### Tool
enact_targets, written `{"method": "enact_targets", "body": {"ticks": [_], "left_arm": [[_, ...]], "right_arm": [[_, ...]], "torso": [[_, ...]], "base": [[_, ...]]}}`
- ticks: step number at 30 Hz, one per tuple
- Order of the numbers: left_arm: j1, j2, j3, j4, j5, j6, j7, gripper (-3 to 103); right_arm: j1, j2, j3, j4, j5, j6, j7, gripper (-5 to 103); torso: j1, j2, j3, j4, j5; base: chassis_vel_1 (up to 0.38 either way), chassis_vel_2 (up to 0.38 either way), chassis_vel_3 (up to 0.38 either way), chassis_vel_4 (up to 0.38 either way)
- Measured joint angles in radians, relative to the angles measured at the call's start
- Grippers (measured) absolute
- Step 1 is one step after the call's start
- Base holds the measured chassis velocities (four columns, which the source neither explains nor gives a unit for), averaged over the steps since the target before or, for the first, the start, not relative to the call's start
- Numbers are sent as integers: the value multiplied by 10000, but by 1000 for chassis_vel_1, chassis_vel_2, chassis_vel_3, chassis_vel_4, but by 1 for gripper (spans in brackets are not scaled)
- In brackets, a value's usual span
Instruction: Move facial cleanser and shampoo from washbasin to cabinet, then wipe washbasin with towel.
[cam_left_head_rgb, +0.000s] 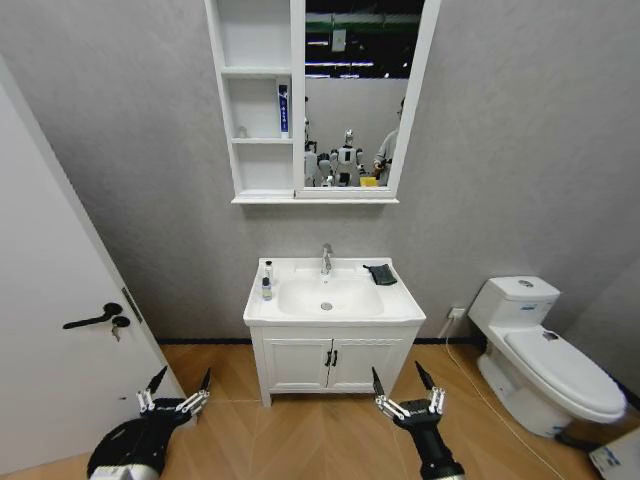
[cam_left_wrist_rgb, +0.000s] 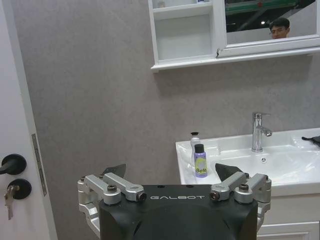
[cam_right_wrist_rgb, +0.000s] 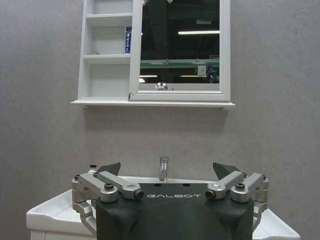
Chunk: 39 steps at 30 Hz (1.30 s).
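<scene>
Left gripper (cam_left_head_rgb: 177, 388) & right gripper (cam_left_head_rgb: 408, 388) sit low at the near edge of the head view, over the wood floor (cam_left_head_rgb: 330, 425), fingers spread apart on both, nothing held. Both well short of the washbasin (cam_left_head_rgb: 400, 305), which stands ahead betw. them on a white two-door vanity (cam_left_head_rgb: 330, 362).

On the basin's left rim: two small bottles, a purple one w/ black cap (cam_left_wrist_rgb: 200, 161) in front & a white one (cam_left_wrist_rgb: 194, 139) just behind it. Towel (cam_left_head_rgb: 381, 274), dark, folded, lies on the back right corner, right of the chrome tap (cam_left_head_rgb: 326, 260).

Cabinet (cam_left_head_rgb: 262, 165) hangs on the wall above; a blue-white tube (cam_left_head_rgb: 283, 108) stands upright on the middle shelf beside the mirror panel (cam_left_head_rgb: 355, 95).

Door (cam_left_head_rgb: 60, 330) at left, toilet (cam_left_head_rgb: 545, 355) at right.
</scene>
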<state>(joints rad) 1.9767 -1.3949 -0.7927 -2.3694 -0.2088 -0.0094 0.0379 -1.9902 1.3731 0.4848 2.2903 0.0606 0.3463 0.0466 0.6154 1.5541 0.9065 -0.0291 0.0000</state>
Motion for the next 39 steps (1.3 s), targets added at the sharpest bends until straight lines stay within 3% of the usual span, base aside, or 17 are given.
{"method": "enact_targets", "body": {"ticks": [11, 26, 28, 30, 33, 36, 39], "left_arm": [[-130, 86, 155, 241, 88, 0, 2, 98], [-175, -116, 309, 576, 492, -68, 106, 98], [-194, -76, 342, 656, 524, -78, 120, 98], [-218, 30, 401, 793, 541, -90, 138, 98], [-289, 315, 505, 1133, 534, -145, 171, 98], [-374, 538, 626, 1378, 484, -213, 209, 98], [-608, 737, 791, 1719, 446, -297, 319, 98]], "right_arm": [[-150, -4, 91, 75, -22, 21, 53, 100], [72, -370, 18, -303, 61, 28, 293, 100], [127, -403, 15, -344, 54, -2, 467, 100], [181, -437, -8, -436, 47, -27, 639, 100], [198, -443, -50, -667, 66, 216, 780, 100], [128, -446, -51, -792, 68, 273, 791, 100], [-1, -447, -94, -862, -6, 246, 807, 100]], "torso": [[2, 0, 1, 1, -2], [2, -2, 1, 4, 0], [3, -1, 1, -4, -7], [6, -4, 4, 5, 8], [11, -4, 3, -5, -13], [18, -8, 6, 11, 11], [20, -8, 5, -9, -15]], "base": [[-85, 80, 93, -90], [-255, 259, 251, -254], [-362, 348, 372, -320], [-355, 341, 357, -369], [-345, 313, 298, -295], [-233, 267, 209, -201], [-151, 161, 80, -44]]}}
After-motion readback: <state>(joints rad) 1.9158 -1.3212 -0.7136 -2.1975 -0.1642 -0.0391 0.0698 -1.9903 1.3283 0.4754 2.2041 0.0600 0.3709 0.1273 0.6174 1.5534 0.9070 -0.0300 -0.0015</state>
